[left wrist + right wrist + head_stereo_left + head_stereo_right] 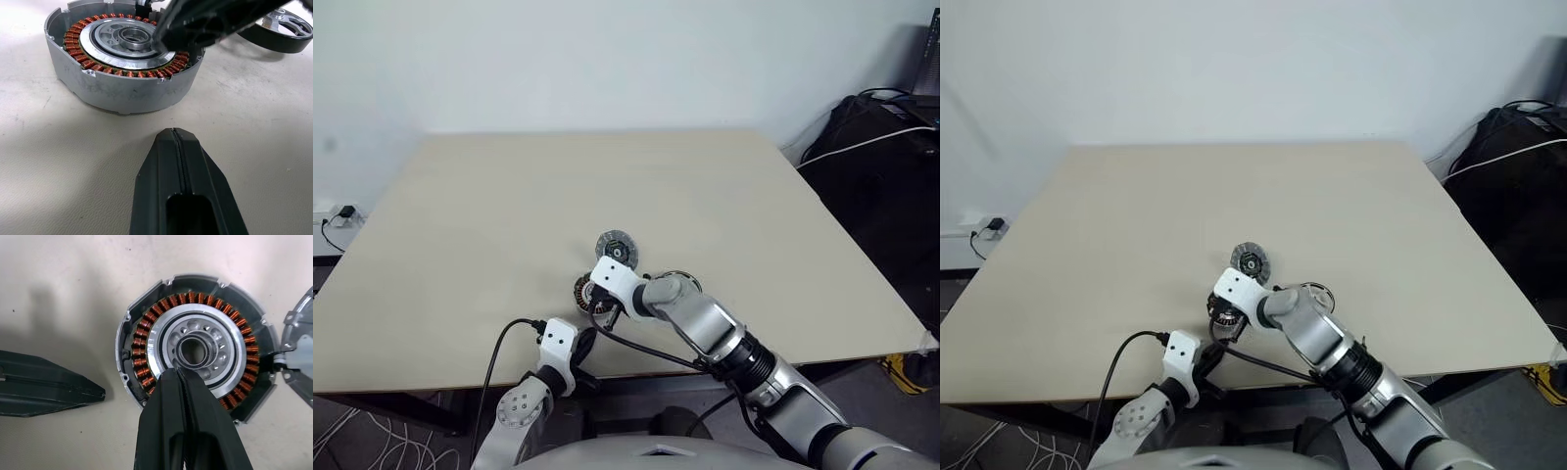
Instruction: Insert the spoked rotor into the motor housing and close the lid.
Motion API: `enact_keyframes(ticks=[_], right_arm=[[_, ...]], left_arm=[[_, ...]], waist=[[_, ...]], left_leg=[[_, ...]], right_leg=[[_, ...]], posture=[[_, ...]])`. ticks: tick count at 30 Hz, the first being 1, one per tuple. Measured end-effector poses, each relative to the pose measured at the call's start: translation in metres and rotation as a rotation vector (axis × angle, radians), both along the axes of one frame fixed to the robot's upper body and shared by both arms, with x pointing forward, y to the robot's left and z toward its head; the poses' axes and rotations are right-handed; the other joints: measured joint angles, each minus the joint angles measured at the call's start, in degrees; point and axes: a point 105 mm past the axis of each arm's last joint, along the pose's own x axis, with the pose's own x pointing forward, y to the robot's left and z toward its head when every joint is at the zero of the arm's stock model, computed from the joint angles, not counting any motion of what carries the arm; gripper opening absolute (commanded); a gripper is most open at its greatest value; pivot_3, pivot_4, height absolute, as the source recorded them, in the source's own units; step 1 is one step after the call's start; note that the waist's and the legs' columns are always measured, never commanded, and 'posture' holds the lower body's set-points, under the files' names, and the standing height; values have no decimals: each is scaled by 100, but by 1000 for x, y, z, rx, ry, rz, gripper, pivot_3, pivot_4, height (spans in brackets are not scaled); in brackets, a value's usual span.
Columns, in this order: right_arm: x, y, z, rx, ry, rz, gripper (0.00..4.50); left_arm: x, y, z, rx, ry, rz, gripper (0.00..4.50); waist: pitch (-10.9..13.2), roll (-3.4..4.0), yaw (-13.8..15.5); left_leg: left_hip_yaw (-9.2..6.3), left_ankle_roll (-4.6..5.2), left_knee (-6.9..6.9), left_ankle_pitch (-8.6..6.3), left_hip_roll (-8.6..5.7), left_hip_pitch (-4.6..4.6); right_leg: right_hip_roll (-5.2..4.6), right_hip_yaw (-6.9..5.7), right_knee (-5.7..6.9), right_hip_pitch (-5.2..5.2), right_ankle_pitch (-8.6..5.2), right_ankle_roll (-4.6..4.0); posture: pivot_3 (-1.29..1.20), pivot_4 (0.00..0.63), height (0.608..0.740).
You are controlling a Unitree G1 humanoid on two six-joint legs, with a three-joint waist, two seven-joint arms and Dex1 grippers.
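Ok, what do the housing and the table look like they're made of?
Housing: probably cast aluminium, judging by its dull, slightly grainy silver-grey wall; a ring of glossy reddish coils that looks like enamelled copper wire; a brighter machined metal centre.
Table: pale beige, matte, with faint grain lines; likely laminate or painted board, but the look can't settle which.

Sitting open-topped on the table [509, 215], motor housing [195, 350], copper ring and silver centre exposed. Hovering directly over that centre, right gripper [178, 374], fingers pressed together, blocking the way in from above. Lying just beside the housing on the near side, left gripper [178, 134], also closed, crowding that approach. Flanking the housing closely, lid [616, 246] behind and spoked rotor [286, 29] to the right. Stretching wide and bare beyond, far and left tabletop.
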Motion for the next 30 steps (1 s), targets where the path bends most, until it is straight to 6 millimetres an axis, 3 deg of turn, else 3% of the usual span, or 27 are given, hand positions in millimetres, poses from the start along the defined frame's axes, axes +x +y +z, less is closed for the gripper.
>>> enact_keyframes(ticks=[12, 30], right_arm=[[1, 6, 1, 10, -6, 7, 36], [9, -1, -2, -5, -20, -24, 36]], left_arm=[[0, 0, 0, -2, -1, 3, 0], [2, 1, -2, -8, -32, 2, 0]], waist=[[0, 1, -2], [-1, 5, 6]], left_leg=[[0, 0, 0, 0, 0, 0], [0, 0, -2, 0, 1, 5]], right_leg=[[0, 0, 0, 0, 0, 0], [-6, -6, 5, 0, 7, -3]], posture=[[0, 0, 740], [0, 0, 740]])
